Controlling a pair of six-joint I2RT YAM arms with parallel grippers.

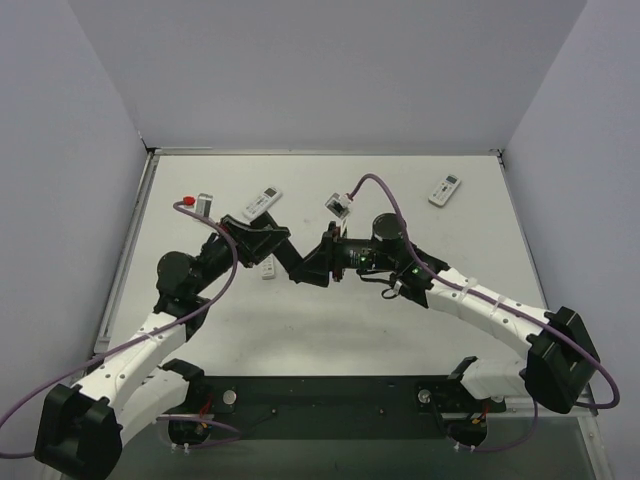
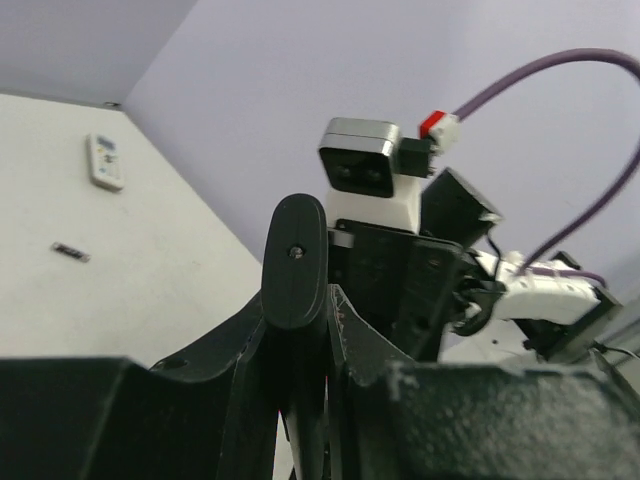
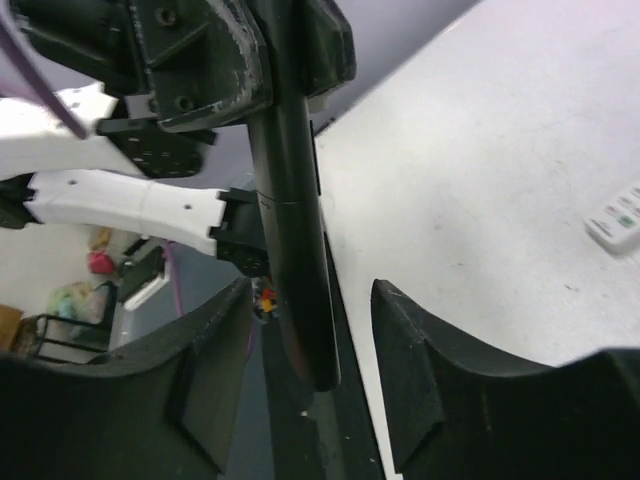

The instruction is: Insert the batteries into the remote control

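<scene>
A slim black remote control (image 3: 292, 230) hangs in the air between the two arms above the middle of the table. My left gripper (image 2: 298, 296) is shut on one rounded end of the black remote control (image 2: 295, 262). The other end sits between the jaws of my right gripper (image 3: 312, 290), which stand open with a gap on each side. From above, the left gripper (image 1: 287, 255) and right gripper (image 1: 322, 262) meet tip to tip. A tiny dark stick, seemingly one of the batteries (image 2: 70, 252), lies on the table.
White remotes lie on the table: one at the back left (image 1: 262, 201), one at the back right (image 1: 445, 190), and a third partly hidden under the left wrist (image 1: 268, 268). Purple cables loop over both arms. Grey walls enclose the table.
</scene>
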